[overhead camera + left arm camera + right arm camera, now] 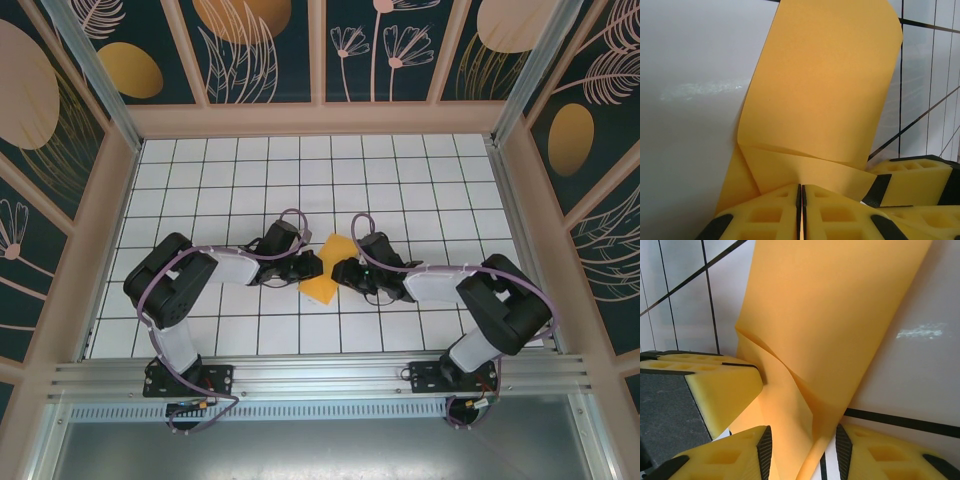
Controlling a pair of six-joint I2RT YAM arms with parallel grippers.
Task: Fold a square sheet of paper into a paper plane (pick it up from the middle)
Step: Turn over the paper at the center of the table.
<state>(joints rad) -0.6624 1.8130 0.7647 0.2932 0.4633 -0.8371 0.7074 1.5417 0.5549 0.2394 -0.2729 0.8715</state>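
The thin bright-orange square sheet of paper (335, 262) is curling up off the white grid-tiled table (420, 180), between both grippers. The left gripper (801, 192) is pinching one edge, fingers pressed together; the right gripper (802, 432) is straddling a fold, jaws apart. Closing off the crease, I reckon, risks crumpling or tearing it. Dark floral wall panels (290, 70) are ringing the table beyond the sheet.
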